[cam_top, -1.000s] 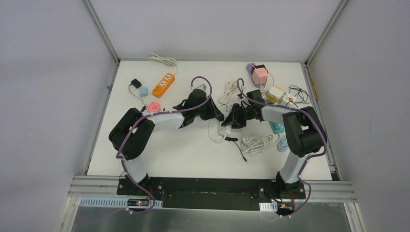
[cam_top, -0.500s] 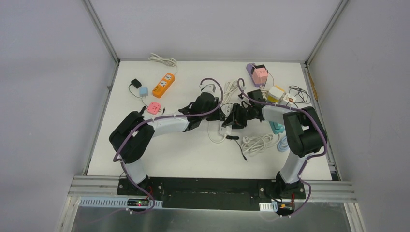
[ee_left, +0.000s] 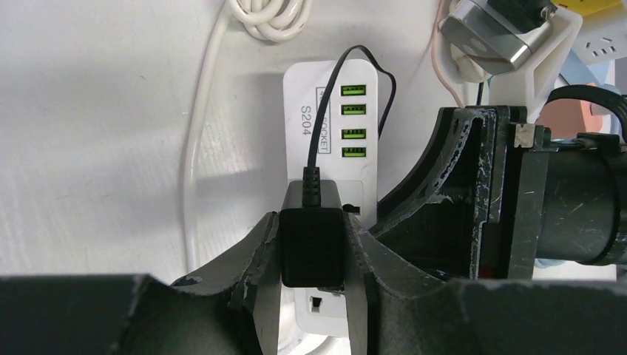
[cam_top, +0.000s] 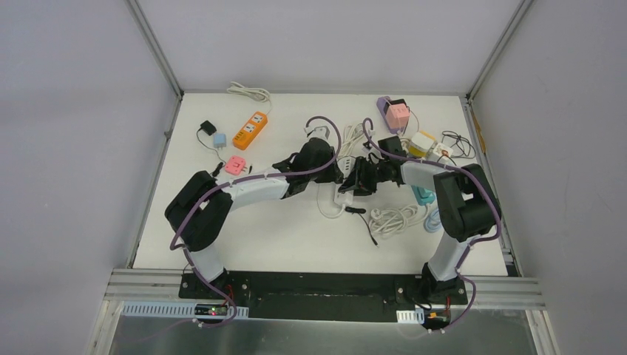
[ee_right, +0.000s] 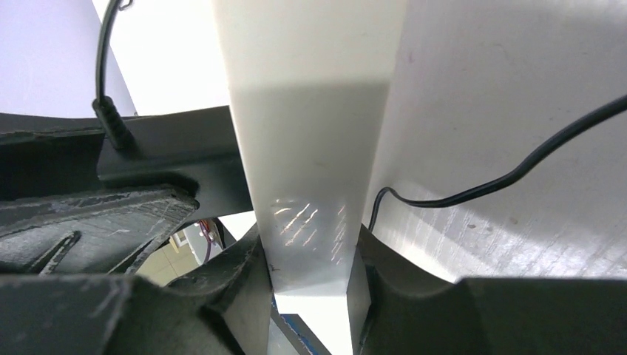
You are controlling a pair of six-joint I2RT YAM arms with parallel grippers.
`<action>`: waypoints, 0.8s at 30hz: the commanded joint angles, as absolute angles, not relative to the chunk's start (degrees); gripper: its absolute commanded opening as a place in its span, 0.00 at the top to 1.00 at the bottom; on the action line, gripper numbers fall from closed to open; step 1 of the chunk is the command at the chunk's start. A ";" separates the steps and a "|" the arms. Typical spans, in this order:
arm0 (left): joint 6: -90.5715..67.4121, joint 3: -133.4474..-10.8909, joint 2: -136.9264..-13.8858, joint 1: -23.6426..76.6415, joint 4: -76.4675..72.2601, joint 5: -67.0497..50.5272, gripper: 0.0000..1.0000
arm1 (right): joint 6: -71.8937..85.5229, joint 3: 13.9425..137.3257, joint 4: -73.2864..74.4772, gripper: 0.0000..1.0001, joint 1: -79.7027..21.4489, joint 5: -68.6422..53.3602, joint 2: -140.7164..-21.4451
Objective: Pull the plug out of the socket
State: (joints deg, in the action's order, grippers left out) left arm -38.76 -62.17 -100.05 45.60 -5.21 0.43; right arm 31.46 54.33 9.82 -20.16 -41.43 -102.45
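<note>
A white power strip (ee_left: 331,111) with green USB ports lies mid-table; it also shows in the top view (cam_top: 344,197). A black plug (ee_left: 312,237) with a thin black cord sits on the strip. My left gripper (ee_left: 313,285) is shut on the black plug, its fingers (ee_left: 268,251) pressed against both sides. My right gripper (ee_right: 310,281) is shut on the side of the white power strip (ee_right: 310,148) and holds it. In the top view both grippers, left (cam_top: 341,174) and right (cam_top: 359,180), meet over the strip.
A coiled white cable (cam_top: 395,217) and a loose black cord (cam_top: 366,225) lie in front of the strip. An orange strip (cam_top: 250,130), a pink adapter (cam_top: 235,164), a small blue charger (cam_top: 219,140) stand at back left. Pink and yellow adapters (cam_top: 399,115) crowd the back right.
My left arm has turned a little over the strip, and its gripper has stayed closed on the black plug. The right arm has stayed on the strip.
</note>
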 commanded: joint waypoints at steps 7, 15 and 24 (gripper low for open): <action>-52.90 -57.23 -96.14 43.46 -17.17 -3.25 1.00 | 29.37 55.31 7.80 1.00 -20.83 -42.83 -98.90; -43.95 -58.49 -93.00 44.77 -11.89 1.24 1.00 | 27.63 55.20 8.48 1.00 -20.83 -42.79 -98.44; -50.14 -54.81 -91.63 44.58 -18.32 1.71 1.00 | 25.64 54.46 8.81 1.00 -20.84 -42.73 -97.51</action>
State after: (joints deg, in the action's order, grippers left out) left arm -46.24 -56.07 -96.12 44.27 -10.87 0.14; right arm 27.94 54.33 10.15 -20.51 -42.33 -100.86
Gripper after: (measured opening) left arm 0.304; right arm 0.369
